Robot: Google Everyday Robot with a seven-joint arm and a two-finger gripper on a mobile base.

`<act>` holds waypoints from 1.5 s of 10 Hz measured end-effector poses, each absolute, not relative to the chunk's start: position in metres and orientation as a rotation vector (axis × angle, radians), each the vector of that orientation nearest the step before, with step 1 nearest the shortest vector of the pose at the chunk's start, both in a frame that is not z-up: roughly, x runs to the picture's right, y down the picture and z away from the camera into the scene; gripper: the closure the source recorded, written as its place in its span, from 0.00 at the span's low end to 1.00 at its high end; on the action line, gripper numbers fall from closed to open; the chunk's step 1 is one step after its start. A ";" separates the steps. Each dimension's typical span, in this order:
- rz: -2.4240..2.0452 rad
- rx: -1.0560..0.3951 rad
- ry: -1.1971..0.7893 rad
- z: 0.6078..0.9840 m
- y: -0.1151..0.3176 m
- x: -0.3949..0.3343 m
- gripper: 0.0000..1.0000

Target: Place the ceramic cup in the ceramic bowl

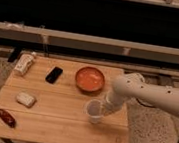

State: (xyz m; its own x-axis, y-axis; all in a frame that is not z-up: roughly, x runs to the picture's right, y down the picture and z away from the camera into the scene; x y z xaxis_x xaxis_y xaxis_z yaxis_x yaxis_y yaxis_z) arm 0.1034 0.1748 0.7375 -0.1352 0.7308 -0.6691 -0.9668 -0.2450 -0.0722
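Note:
The ceramic cup point(95, 111) is small and white. It sits at the right-centre of the wooden table point(49, 130), slightly raised and tilted. My gripper point(104, 108) comes in from the right on a white arm point(150, 95) and is shut on the cup's right side. The ceramic bowl point(90, 78), orange-red inside, stands on the table just behind and slightly left of the cup. It is apart from the cup and has nothing in it.
A white bottle point(24, 63) lies at the table's back left, with a black phone point(54, 74) beside it. A pale block point(26, 99) and a red-brown item point(6, 117) lie at the front left. A pale ledge runs behind the table.

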 end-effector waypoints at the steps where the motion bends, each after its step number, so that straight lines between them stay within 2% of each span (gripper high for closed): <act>1: 1.691 -0.717 0.431 0.735 0.162 0.096 1.00; 6: 1.622 -0.713 0.331 0.730 0.095 0.068 1.00; 11: 1.594 -0.710 0.289 0.781 0.015 0.052 1.00; 14: 1.593 -0.710 0.284 0.805 -0.014 0.042 1.00; 15: 1.600 -0.712 0.285 0.816 -0.019 0.039 0.95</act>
State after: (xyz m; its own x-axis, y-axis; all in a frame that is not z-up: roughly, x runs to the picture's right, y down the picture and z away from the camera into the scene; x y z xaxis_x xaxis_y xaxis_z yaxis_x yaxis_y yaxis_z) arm 0.0392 -0.0192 0.8157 -0.0083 0.8057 -0.5922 -0.9608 -0.1706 -0.2186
